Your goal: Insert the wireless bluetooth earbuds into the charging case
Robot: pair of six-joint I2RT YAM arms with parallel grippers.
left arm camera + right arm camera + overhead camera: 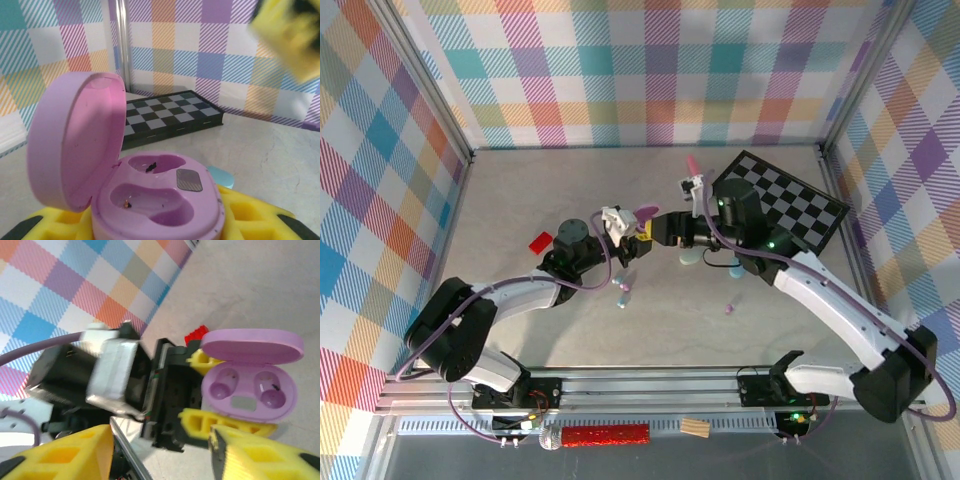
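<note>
The charging case [160, 200] is purple and oval, with its lid [75, 140] swung open to the left and both wells empty. My left gripper [160, 225] is shut on its base, a yellow finger [250, 220] on either side. Seen from above, the case [646, 211] sits mid-table with my left gripper [625, 228] under it. My right gripper [658, 228] hovers right beside it, open, and its yellow fingers [60, 455] hold nothing. The case [250, 390] faces that camera. Small earbuds [620, 289] [728, 308] lie loose on the table nearer the arms.
A folded chessboard [790, 200] lies at the back right, with a pink toy microphone [692, 160] to its left. A blue case [735, 268] and a mint case [690, 258] rest under the right arm. A red block [540, 241] lies to the left.
</note>
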